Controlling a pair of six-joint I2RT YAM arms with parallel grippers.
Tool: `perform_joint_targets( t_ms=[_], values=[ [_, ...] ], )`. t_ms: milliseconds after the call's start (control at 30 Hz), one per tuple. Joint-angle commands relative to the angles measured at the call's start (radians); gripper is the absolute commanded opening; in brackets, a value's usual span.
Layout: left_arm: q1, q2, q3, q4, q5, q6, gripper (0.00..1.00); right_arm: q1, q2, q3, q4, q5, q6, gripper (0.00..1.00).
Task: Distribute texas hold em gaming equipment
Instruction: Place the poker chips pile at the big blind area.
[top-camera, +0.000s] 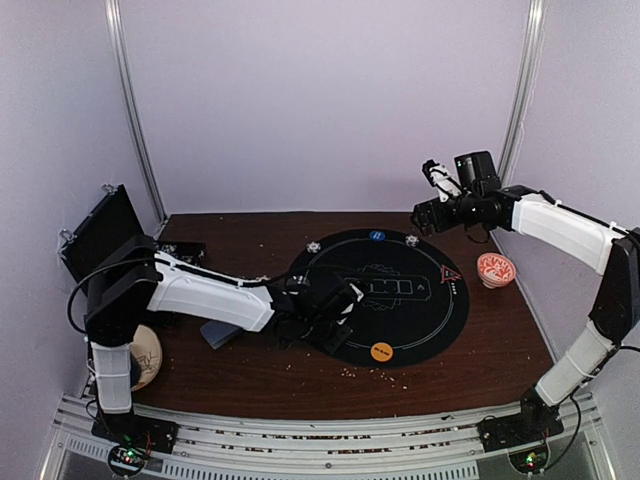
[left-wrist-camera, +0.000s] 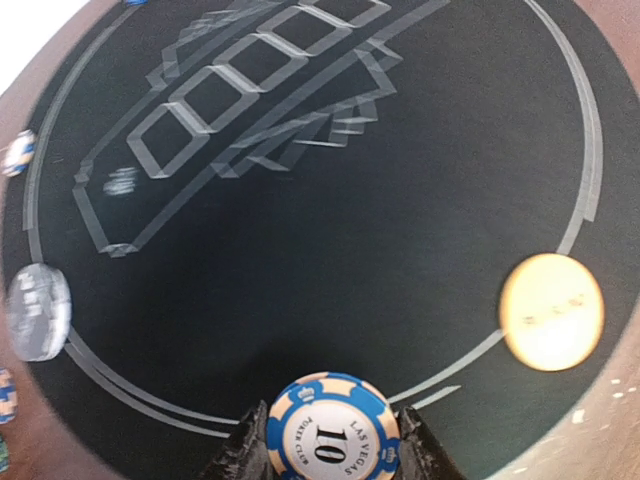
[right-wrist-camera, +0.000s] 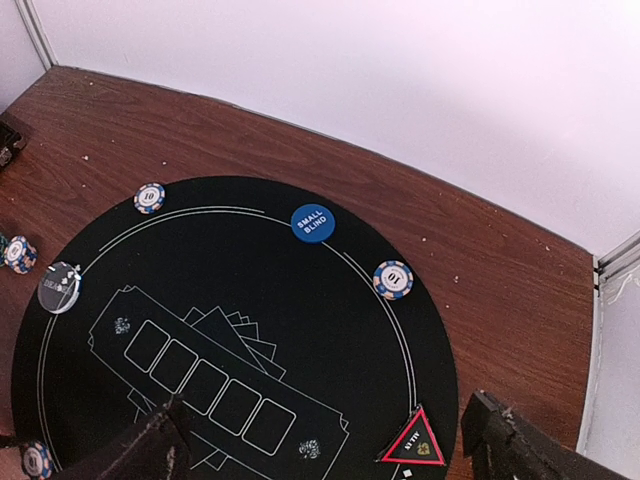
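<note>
Just right of chip (left-wrist-camera: 333, 427), orange disc (left-wrist-camera: 551, 311)

Left arm (top-camera: 210, 298) stretches low, jaws clamped; right arm (top-camera: 560, 225) hangs raised, jaws spread.

Left arm (top-camera: 210, 298) and right arm (top-camera: 560, 225): smooth white shells cover the long links, with black housings at every joint. A thin black cable (top-camera: 75, 300) loops out beside the left arm's shoulder. Each base (top-camera: 130, 435) is a black block, with small green and red lights glowing at its foot. A black camera box (top-camera: 477, 168) sits on the right wrist. On the right gripper (right-wrist-camera: 320, 455), the fingers (right-wrist-camera: 150, 450) are dark, rough-surfaced and blunt-edged.
</note>
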Motion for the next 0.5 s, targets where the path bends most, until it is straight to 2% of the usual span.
perform_joint_targets(
  t_ms=[0,333,467],
  values=[
    [-0.047,0.057,0.06,0.044,0.003,-0.029,0.26,-0.02,-0.036,-0.014,0.022,-0.021,0.018,0.96],
    [-0.094,0.1,0.05,0.069,-0.014,-0.074,0.26,-0.023,-0.041,-0.017,0.022,-0.041,0.02,0.96],
    [-0.096,0.079,0.014,0.06,-0.075,-0.106,0.26,-0.022,-0.044,-0.017,0.02,-0.047,0.02,0.96]
  ],
)
